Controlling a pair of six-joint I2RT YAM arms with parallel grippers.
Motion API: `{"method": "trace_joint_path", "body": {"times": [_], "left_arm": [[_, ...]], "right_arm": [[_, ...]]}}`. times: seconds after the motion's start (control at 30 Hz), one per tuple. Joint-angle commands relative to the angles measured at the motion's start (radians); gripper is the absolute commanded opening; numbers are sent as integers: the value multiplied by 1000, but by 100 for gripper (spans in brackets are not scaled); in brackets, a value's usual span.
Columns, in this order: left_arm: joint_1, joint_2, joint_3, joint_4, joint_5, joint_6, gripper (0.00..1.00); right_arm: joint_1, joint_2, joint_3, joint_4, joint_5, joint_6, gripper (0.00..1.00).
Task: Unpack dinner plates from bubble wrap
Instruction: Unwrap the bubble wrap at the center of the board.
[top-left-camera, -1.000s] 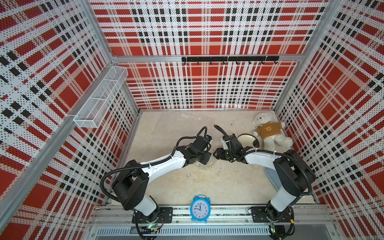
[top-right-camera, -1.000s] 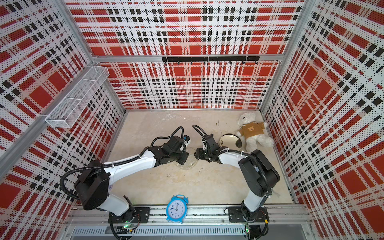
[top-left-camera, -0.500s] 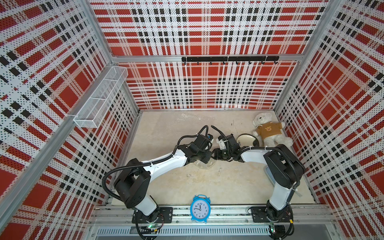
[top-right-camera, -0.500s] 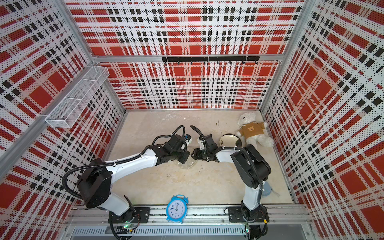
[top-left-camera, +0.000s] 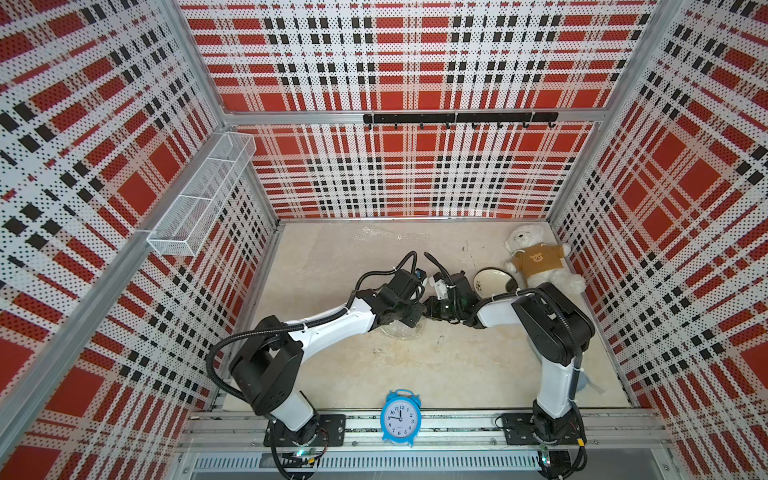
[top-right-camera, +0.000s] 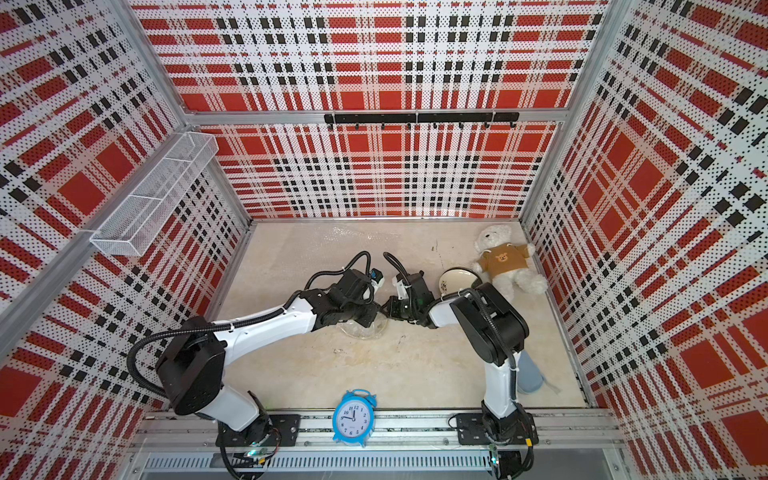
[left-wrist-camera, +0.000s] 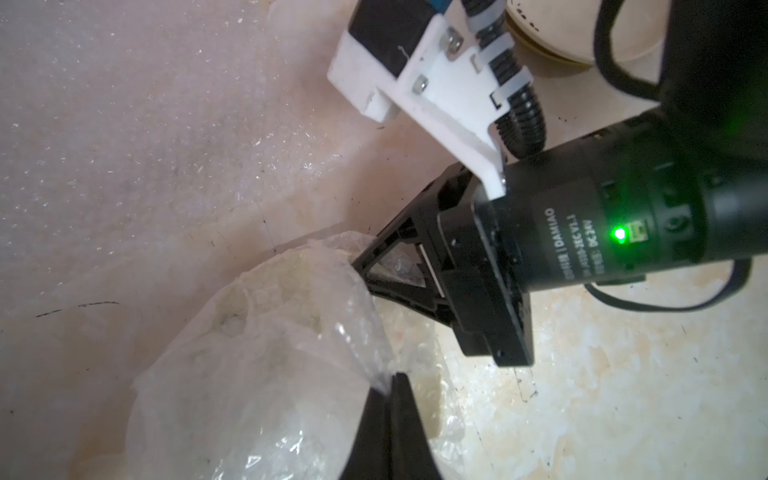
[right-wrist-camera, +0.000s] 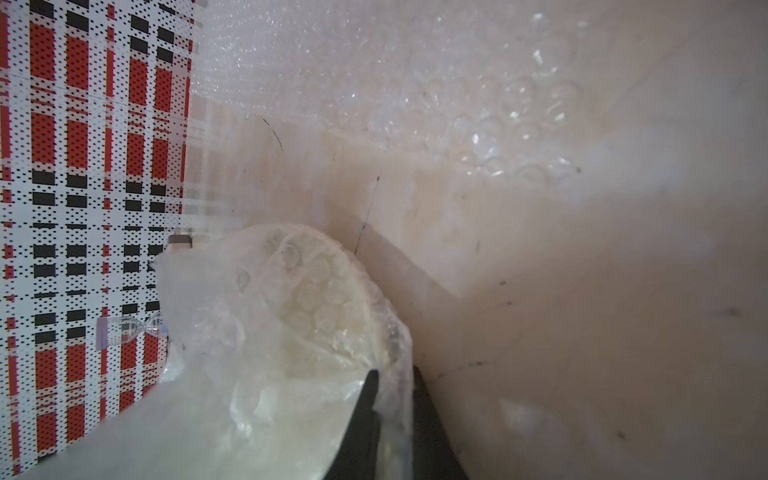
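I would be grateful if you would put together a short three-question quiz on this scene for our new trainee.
1. True or false: the right gripper hangs open, clear of the bubble wrap.
2. The blue alarm clock stands: A) at the front edge, in the middle; B) in the far left corner; C) in the far right corner.
3. Which soft toy lies beside the bare plate?
Key: 1 false, it pinches the wrap, as does the left gripper; 2 A; 3 the teddy bear.
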Motion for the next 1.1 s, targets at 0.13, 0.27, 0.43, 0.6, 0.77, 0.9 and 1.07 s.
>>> {"method": "trace_joint_path", "body": {"times": [0.13,0.27,0.43,0.6,0.77,0.9,1.07], "left_arm": [[10,-10,35,12,-24,-4,0],[23,-31,26,6,-48,-12,0],[49,-71,3,0,-78,-30,0],[62,-107,-25,-2,-99,-49,0],[68,-130,-56,-4,-123,-71,0],[74,-157,-81,-3,-151,-85,0],[95,-210,-132,1,-192,-122,0]], "right_arm": [[3,-78,-97,47,119,70,7],[3,-117,-123,26,175,93,5],[4,-150,-172,40,226,139,3],[8,-194,-227,48,279,169,1],[39,-253,-262,20,352,190,0],[50,-287,-302,33,397,225,0],[59,-334,-346,40,453,255,0]]}}
